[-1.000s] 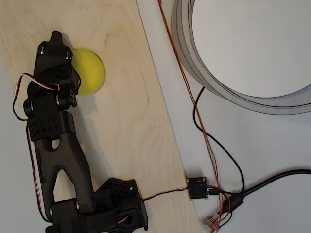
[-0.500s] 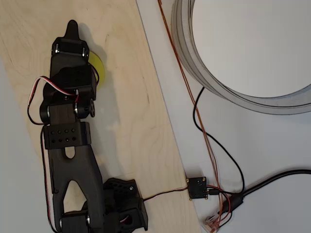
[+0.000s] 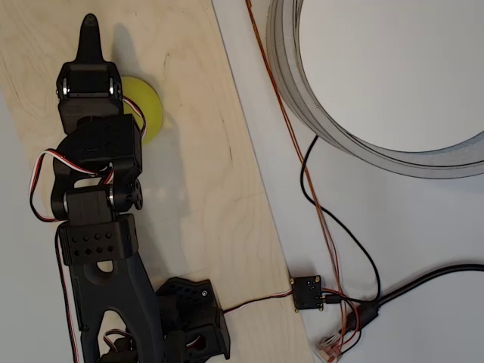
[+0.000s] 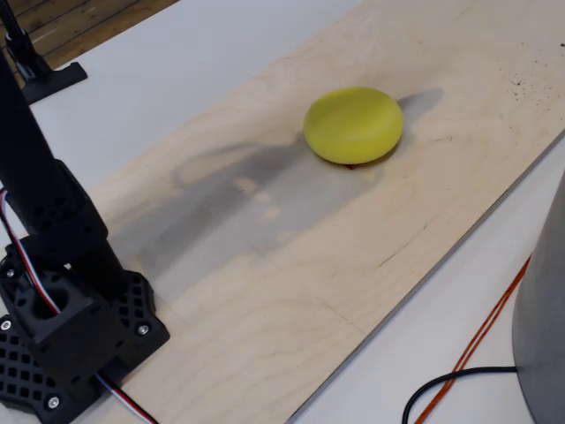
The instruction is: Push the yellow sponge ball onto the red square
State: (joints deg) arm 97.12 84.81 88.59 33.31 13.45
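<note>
1. A light wooden board lies on a white counter. In the overhead view it runs from the top left down toward the bottom middle.
2. A yellow sponge ball sits on the board. In the fixed view it rests in the upper middle, round and slightly flattened, with a soft shadow beside it.
3. A thin sliver of the red square peeks out from under the ball's near edge in the fixed view — the ball covers almost all of it.
4. In the overhead view a black robot arm reaches up the left side of the board, hiding the ball's left half.
5. The tool points toward the top edge, its tip just past the ball. Whether it is released or clenched cannot be told — it shows as one dark point.
6. A large grey ring lies on the counter at upper right, with black and orange cables trailing below it.
</note>
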